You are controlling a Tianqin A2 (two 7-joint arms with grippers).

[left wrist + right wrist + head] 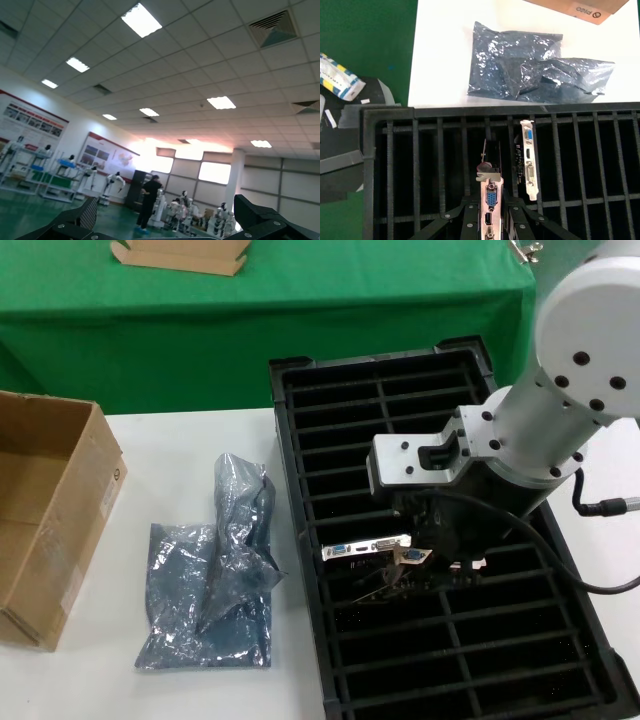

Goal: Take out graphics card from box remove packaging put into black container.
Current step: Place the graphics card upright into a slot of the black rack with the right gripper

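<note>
My right gripper is shut on a graphics card by its silvery bracket with the blue port, and holds it over the slots of the black container. A second card stands in a neighbouring slot, nearer the container's left wall. In the head view the right gripper hangs over the container, with a bracket showing beside it. The crumpled silver-grey packaging lies empty on the white table, and also shows in the right wrist view. The open brown box stands at the left. My left gripper is open, points at the ceiling and is out of the head view.
A small flat tan cardboard tray lies on the green-covered table at the back. A black cable loops from the right wrist over the container. In the right wrist view a taped white packet lies on the green floor.
</note>
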